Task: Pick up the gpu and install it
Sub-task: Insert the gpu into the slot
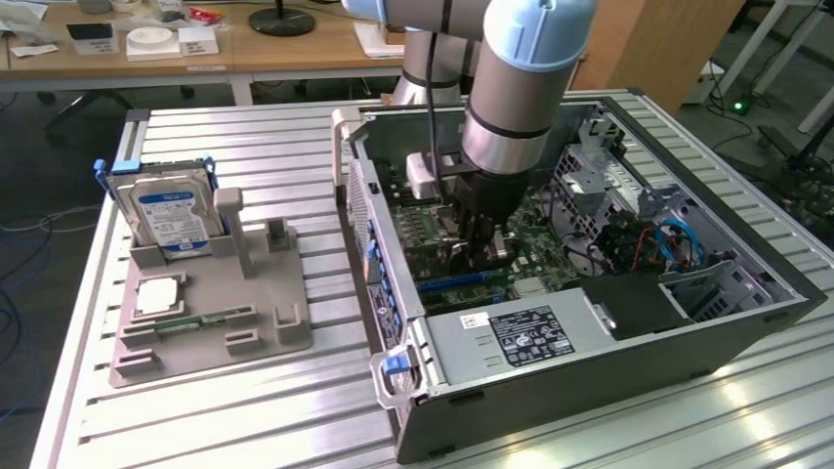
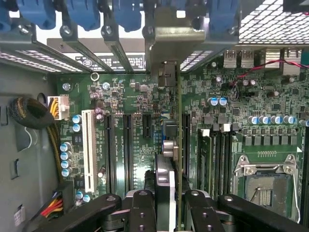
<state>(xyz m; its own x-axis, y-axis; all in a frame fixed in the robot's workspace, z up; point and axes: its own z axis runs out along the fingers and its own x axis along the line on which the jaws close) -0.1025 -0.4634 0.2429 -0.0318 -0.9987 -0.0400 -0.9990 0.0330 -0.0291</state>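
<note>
The gpu [image 2: 179, 121] is seen edge-on as a thin green line running over the motherboard [image 2: 125, 96]. Its silvery bracket [image 2: 169, 48] stands at the row of rear slot openings. My gripper [image 2: 171, 198] is shut on the card's near part, one black finger [image 2: 142, 208] on each side. In the exterior view the gripper [image 1: 479, 244] reaches down into the open computer case [image 1: 587, 342], low over the board. The card runs along the dark expansion slots; whether it sits in one I cannot tell.
A white slot [image 2: 88, 145] and the CPU socket [image 2: 265, 183] flank the card. The power supply [image 1: 521, 337] fills the case's near end. On the exterior view's left, a grey holder [image 1: 261, 293] carries a silver hard drive [image 1: 170, 215] and a green memory stick [image 1: 202, 319].
</note>
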